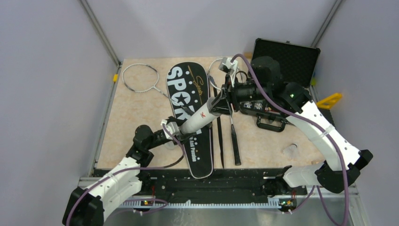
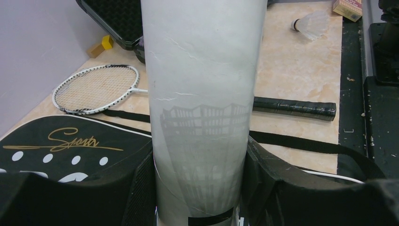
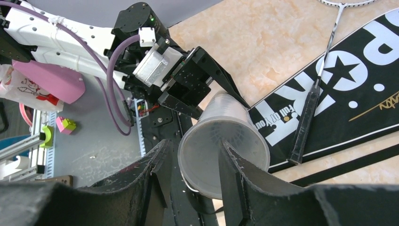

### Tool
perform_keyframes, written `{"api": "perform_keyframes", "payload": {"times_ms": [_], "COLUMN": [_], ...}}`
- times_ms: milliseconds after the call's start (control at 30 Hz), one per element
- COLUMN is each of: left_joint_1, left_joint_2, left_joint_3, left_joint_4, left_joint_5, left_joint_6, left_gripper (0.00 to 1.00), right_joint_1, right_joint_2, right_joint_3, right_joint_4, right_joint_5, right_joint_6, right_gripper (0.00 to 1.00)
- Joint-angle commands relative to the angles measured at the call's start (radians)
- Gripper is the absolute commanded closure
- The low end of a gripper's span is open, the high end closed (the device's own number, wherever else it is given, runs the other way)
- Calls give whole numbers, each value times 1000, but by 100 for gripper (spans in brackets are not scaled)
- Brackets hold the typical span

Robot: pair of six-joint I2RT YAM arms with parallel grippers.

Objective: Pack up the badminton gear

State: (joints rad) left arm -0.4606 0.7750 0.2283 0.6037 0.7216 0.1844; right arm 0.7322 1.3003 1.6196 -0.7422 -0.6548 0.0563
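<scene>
- Clamping the lower end of a white cylindrical tube [image 2: 202,84], the left gripper [image 2: 202,186] has its black fingers [image 2: 136,188] pressed against either side of it.
- The tube is held clear of the beige table [image 1: 136,117]. It slants up and away over the long black racket-shaped bag [image 1: 186,87] lettered "SPORT".
- Through the tube's cloudy wall, stacked feather shuttlecocks [image 2: 202,136] show as a grey shadow.
- The right gripper [image 3: 194,143] sits at the tube's open upper mouth with its jaws parted. One finger is outside the rim and the other lies across the opening. Whether either touches the rim cannot be told.
- The bag lies flat along the middle of the table, with its wide end far from the arm bases.
- A thin white-framed racket [image 1: 140,77] lies at the far left, and its black handle rests on top of the bag.
- A second white-framed racket [image 1: 234,141] lies just right of the bag. Its head is at the far side near the right gripper, and its black handle points toward the near edge.
- A black strap [image 1: 219,141] runs between that handle and the bag.
- A loose white feather shuttlecock [image 1: 290,150] lies on the table at the near right, well apart from the bag.
- An open black hard case [image 1: 291,56] stands at the far right corner, partly hidden by the right arm.
</scene>
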Motion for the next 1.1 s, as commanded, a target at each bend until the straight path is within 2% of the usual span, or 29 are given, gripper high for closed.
{"api": "perform_keyframes", "payload": {"times_ms": [0,333,1067], "left_joint_1": [-1,0,-1], "left_joint_2": [-12,-16,5], "left_joint_3": [32,23,39], "left_joint_4": [100,119,117], "left_joint_5": [13,1,-31], "left_joint_6": [-12,-26,-43], "left_gripper": [81,81,81], "right_joint_1": [15,15,25], "right_joint_2": [-14,-68,-2], "right_joint_3": [28,-54,-131], "right_joint_4": [66,136,170], "right_joint_5": [2,10,-36], "right_joint_6": [21,33,61], "right_gripper": [58,57,57]}}
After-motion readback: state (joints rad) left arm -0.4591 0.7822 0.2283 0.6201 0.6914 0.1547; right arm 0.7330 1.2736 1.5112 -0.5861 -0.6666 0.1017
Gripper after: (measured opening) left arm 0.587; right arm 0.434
